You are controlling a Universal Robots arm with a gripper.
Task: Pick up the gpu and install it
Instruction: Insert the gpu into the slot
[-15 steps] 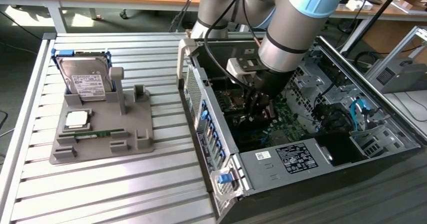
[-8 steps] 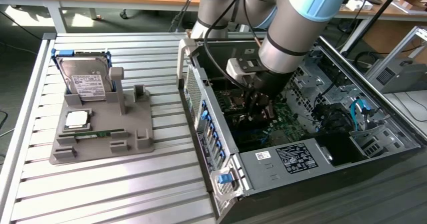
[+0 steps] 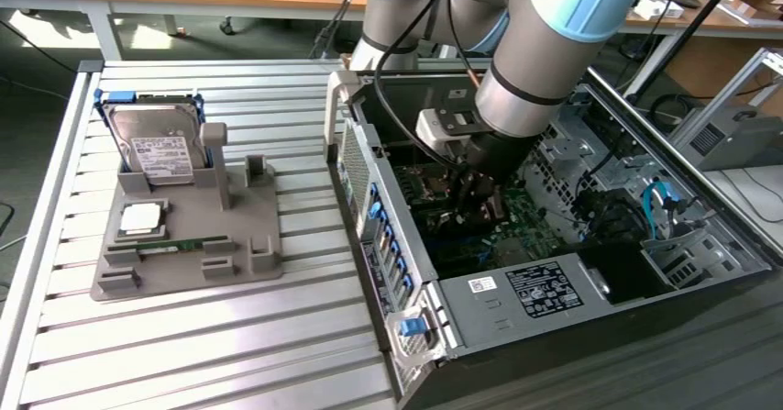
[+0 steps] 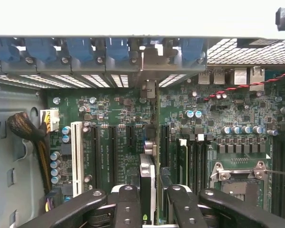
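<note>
A slatted metal worktop carries an open computer case lying on its side, with a grey parts holder well apart from it toward the exterior view's left. The holder bears a hard drive standing upright, a processor chip and a green memory stick. The robot arm reaches down into the case, its gripper just above the green motherboard.

In the wrist view the jaws are clenched on the gpu, which is seen edge-on between the black fingers, standing upright over the board. Its metal bracket points toward the row of blue slot clips at the case's rear wall. The card runs parallel to the black expansion slots, well to the right of the white slot.

Judged from this, the step in hand is seating the card. Doing it well calls for keeping the card upright, matching its lower edge to one slot along the whole length, letting the bracket meet the rear opening, and pressing straight down evenly rather than tilting one end first
</note>
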